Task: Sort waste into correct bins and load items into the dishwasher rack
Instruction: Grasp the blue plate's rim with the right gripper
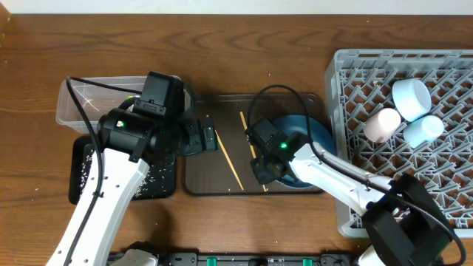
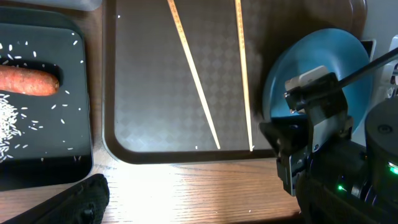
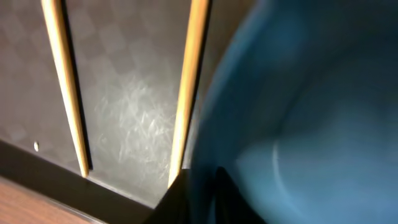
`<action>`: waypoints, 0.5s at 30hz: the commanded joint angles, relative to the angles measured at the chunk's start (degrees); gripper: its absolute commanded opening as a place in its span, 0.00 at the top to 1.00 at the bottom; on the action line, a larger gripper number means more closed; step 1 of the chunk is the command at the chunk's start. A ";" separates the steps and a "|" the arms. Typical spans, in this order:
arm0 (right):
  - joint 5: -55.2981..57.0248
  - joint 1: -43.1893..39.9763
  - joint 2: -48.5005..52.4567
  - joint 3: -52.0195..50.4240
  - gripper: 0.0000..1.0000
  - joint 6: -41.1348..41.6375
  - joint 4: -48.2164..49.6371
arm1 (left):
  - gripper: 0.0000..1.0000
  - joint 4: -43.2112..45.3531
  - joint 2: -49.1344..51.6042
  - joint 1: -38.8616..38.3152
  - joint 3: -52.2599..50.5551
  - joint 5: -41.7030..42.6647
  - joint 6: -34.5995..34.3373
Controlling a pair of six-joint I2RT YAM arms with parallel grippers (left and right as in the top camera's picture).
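Well, right jaws are down at the rim of the blue plate [image 1: 318, 133]; can't tell if they've actually pinched it. Left jaws gape wide, empty. Plate sits on the tray [image 1: 207, 170], right beside the rack [image 1: 399, 54]; round, glossy, probably stiff, slick and breakable, so I'd grab the thin rim.

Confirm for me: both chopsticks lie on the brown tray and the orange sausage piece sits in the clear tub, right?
Not quite. The orange sausage piece sits in the black tray, beside the rice grains, not in the clear tub, as the left wrist view shows. Both chopsticks do lie on the brown tray.
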 commanded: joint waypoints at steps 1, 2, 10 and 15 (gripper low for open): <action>-0.28 0.42 -1.18 -0.24 0.99 0.70 0.11 | 0.02 -0.15 -0.39 0.31 1.16 -0.35 0.11; -0.28 0.42 -1.18 -0.24 0.99 0.70 0.11 | 0.02 -0.15 -0.39 0.31 1.16 -0.33 0.11; -1.14 0.42 -2.05 2.43 0.99 0.68 -1.11 | 0.02 -0.15 -0.39 0.31 1.16 -0.33 0.11; -4.42 0.42 -5.44 4.76 0.99 0.35 -2.34 | 0.02 -0.15 -0.39 0.31 1.16 -0.33 0.11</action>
